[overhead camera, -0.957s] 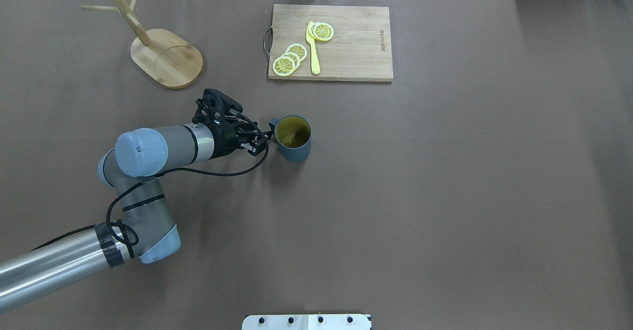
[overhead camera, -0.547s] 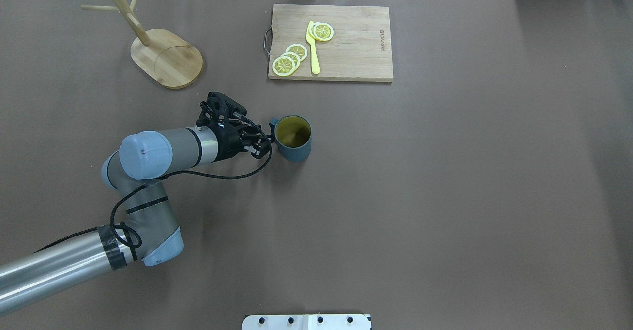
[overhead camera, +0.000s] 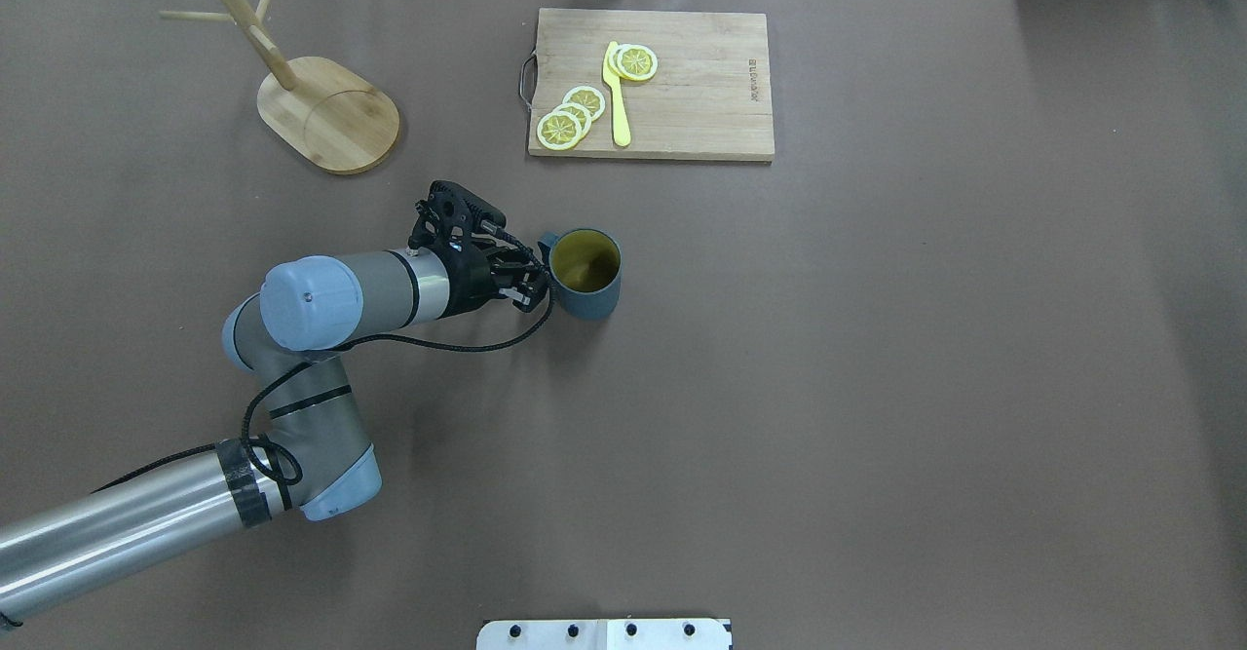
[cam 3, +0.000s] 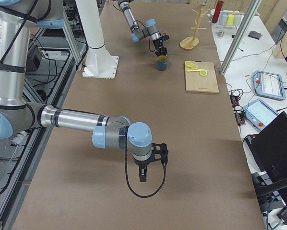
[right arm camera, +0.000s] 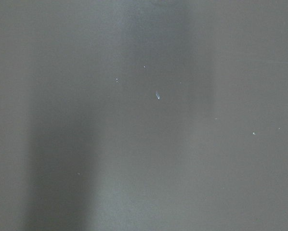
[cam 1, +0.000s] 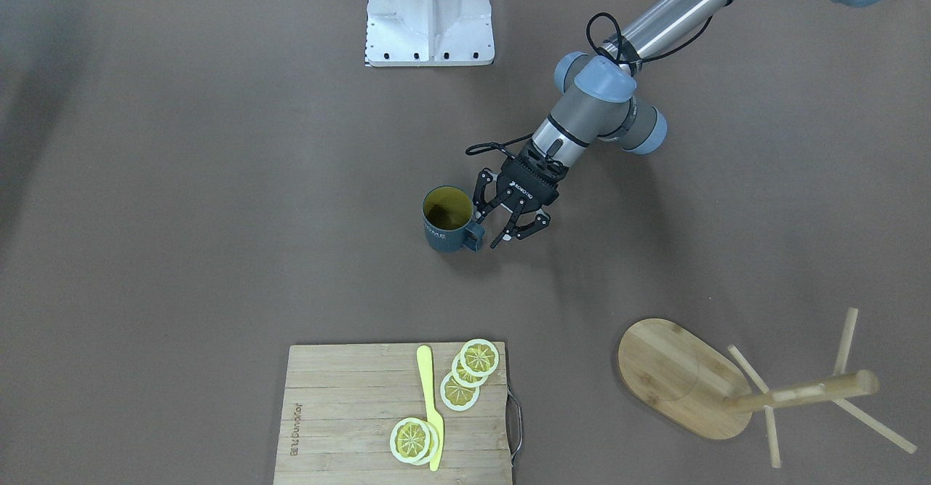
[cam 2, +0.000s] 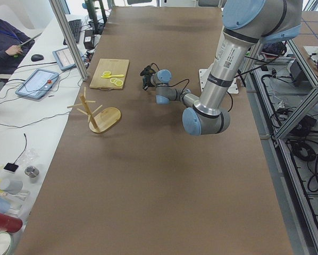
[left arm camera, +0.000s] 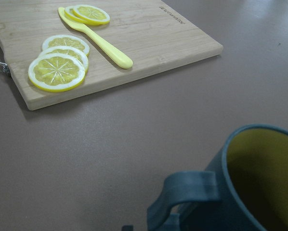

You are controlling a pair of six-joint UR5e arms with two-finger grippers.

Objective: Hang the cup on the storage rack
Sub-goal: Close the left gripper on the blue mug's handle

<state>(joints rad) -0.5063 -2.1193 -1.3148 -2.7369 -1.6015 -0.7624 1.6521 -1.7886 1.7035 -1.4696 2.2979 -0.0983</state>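
Left jaws are closing, apparently astride the cup point(cam 1: 445, 217) handle; the right jaws' state I cannot tell.

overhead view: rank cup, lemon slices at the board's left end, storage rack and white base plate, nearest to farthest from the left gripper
1. cup, just right of the left gripper.
2. lemon slices, beyond the cup, on the left end of the cutting board.
3. storage rack, up at the view's far left.
4. white base plate, at the view's bottom edge.
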